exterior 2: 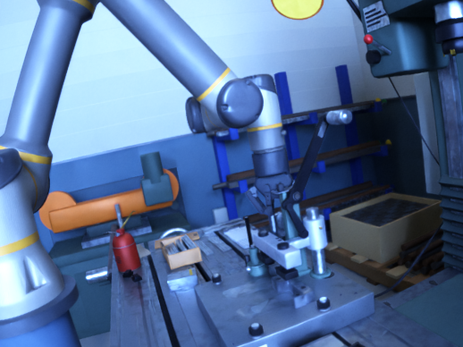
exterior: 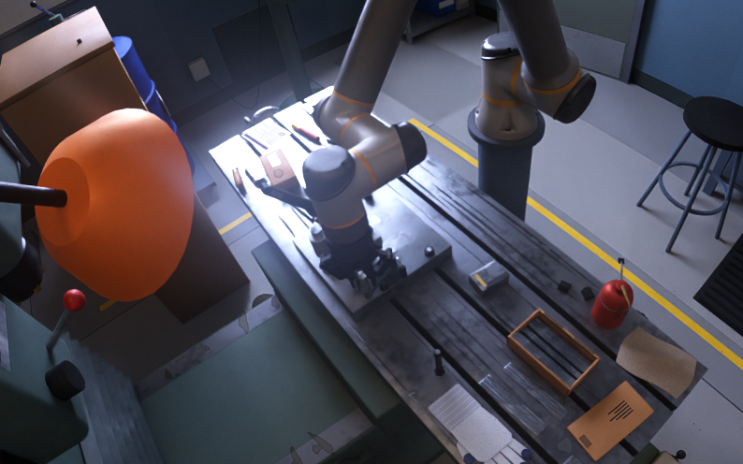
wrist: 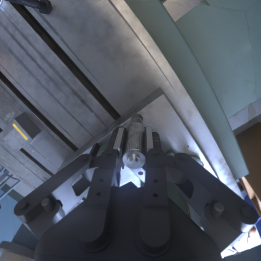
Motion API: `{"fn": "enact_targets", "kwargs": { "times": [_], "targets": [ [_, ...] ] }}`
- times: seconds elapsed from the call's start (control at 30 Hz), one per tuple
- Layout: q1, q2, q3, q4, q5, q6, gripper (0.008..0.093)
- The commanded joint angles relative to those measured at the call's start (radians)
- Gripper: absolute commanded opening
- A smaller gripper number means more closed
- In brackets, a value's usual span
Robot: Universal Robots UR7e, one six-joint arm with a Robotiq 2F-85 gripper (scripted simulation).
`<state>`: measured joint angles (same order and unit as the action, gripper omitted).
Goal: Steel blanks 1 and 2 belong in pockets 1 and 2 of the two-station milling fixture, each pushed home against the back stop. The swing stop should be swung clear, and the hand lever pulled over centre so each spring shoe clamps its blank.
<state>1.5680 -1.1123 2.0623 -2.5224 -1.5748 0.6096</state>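
A knurled steel post, the grip of the swing stop, stands upright on the near part of the milling fixture. The pale swing stop arm lies across the fixture plate beside a taller steel post. The black hand lever leans up and back, its steel knob high to the right of my wrist. A small grey box with a yellow stripe lies on the slotted table right of the fixture plate. The pockets are hidden behind the arm. My gripper is closed around the knurled post.
A blue bar rack and a tan crate stand behind the fixture. On the table lie an orange tray, a red oil can, an envelope and papers. An orange lamp shade hangs at left. A stool stands at the far right.
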Motion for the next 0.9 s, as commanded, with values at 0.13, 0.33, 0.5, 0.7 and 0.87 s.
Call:
{"fn": "enact_targets", "kwargs": {
  "times": [0.13, 0.33, 0.5, 0.7, 0.87],
  "targets": [
    [0.007, -0.002, 0.001, 0.0, 0.004, 0.005, 0.008],
    [0.017, -0.003, 0.004, -0.001, 0.004, 0.016, 0.008],
    [0.028, -0.006, 0.009, -0.003, 0.004, 0.027, 0.008],
    [0.044, -0.01, 0.018, -0.007, 0.004, 0.042, 0.008],
    [0.057, -0.016, 0.028, -0.012, 0.004, 0.056, 0.008]
  ]
}}
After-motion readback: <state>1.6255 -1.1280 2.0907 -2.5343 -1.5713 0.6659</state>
